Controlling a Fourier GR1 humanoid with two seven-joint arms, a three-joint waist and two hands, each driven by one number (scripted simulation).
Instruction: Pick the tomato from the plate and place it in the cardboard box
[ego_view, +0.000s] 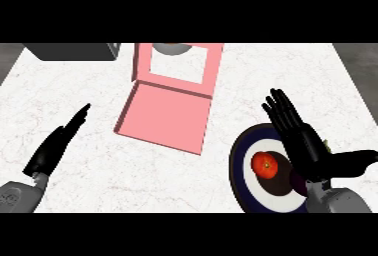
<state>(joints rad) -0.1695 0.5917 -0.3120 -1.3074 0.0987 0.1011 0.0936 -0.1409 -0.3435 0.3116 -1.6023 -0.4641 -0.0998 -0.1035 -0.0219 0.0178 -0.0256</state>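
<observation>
While the small red round tomato (265, 165) lies unpicked on the dark-rimmed white plate (244, 150) at lower right, the open right hand (301, 142) hovers beside it, the pink open cardboard box (166, 115) waiting in the upper middle.

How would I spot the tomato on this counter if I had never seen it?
Look at the white marbled counter, then at the round plate with a dark blue rim near its lower right. The tomato lies across the plate's white ring and dark middle, just left of the robot's open right hand. It is the only small red, round thing there.
</observation>
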